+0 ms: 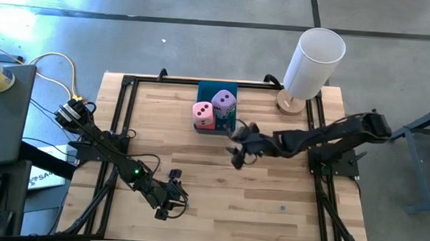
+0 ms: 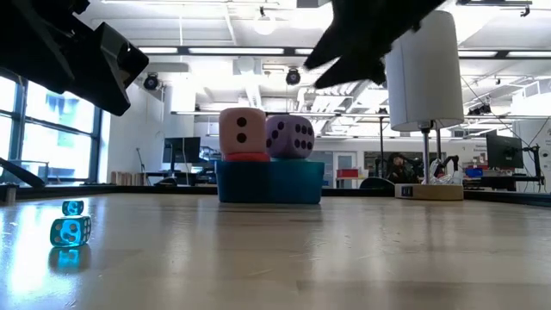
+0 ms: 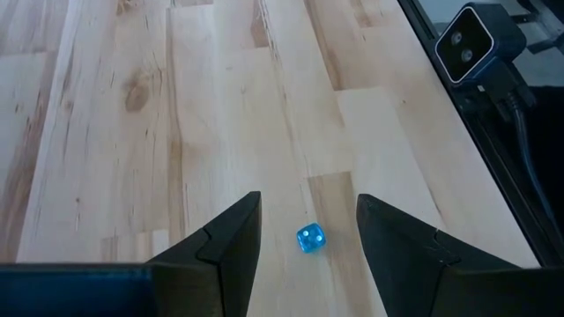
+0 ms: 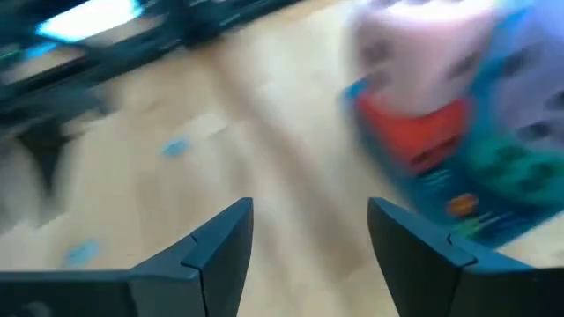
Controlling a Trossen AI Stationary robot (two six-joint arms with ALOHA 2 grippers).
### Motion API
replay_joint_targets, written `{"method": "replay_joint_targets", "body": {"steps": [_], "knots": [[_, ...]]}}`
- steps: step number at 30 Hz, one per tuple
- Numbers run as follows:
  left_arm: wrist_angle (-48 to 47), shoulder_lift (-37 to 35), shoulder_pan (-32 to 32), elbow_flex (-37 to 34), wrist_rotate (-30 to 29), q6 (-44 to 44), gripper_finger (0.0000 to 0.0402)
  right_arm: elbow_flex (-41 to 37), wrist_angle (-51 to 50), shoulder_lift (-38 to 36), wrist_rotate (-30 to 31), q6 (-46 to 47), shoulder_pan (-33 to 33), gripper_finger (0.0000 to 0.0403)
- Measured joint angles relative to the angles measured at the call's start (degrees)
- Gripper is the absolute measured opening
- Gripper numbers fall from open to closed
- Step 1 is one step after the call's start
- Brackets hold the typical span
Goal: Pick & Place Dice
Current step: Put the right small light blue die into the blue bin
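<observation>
The right tool (image 1: 237, 153) hangs over the wooden surface (image 1: 270, 197) beside the blue tray (image 1: 227, 92), its fingers apart and holding nothing. The left tool (image 1: 172, 204) is also half open and empty above a small blue die (image 3: 309, 238). In the tray, the pink die (image 1: 203, 112) sits upon the red die (image 1: 207, 124), with the purple die (image 1: 224, 102) upon the teal die (image 4: 507, 167).

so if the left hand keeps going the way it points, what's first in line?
Probably the small blue die: it lies on the table just ahead of the left hand, between its open fingers. Depth is uncertain.
</observation>
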Motion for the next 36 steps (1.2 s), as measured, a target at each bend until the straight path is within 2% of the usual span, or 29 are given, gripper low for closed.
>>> {"method": "replay_joint_targets", "body": {"steps": [3, 6, 9, 13, 16, 21, 25, 29, 36], "knots": [[0.22, 0.00, 0.00, 0.00, 0.00, -0.09, 0.0179, 0.00, -1.37, -1.68, -7.29, 2.18, 3.28, 0.0215], [0.48, 0.00, 0.00, 0.00, 0.00, -0.09, 0.0179, 0.00, -1.37, -2.09, -10.81, 2.38, 7.84, 0.0215], [0.72, 0.00, 0.00, 0.00, 0.00, -0.01, 0.0179, 0.00, -0.92, -1.75, -10.38, 0.86, 12.37, 0.0215], [1.08, 0.00, 0.02, 0.00, -0.13, 0.13, 0.0179, 0.00, 1.09, 0.96, -6.89, -2.40, 17.56, 0.0215], [1.28, 0.00, 0.38, 0.00, -0.13, 0.47, 0.0179, 0.00, 9.48, 4.97, -5.66, -7.14, 20.33, 0.0215], [1.62, 0.01, 1.09, 0.00, -0.15, 0.57, 0.0179, -0.02, 29.12, 13.11, -6.38, -19.71, 22.04, 0.0215], [1.57, 0.00, 1.11, 0.00, -0.20, 0.86, 0.0179, -0.02, 40.43, 15.44, -9.51, -25.08, 22.12, 0.0215], [1.55, 0.00, 1.11, 0.00, -0.20, 2.38, 0.0179, 0.02, 40.14, 14.34, -9.88, -22.64, 22.73, 0.0215], [1.53, 0.00, 1.19, 0.00, -0.19, 4.06, 0.0179, 0.02, 36.29, 10.71, -0.63, -18.98, 27.32, 0.0215]]}}
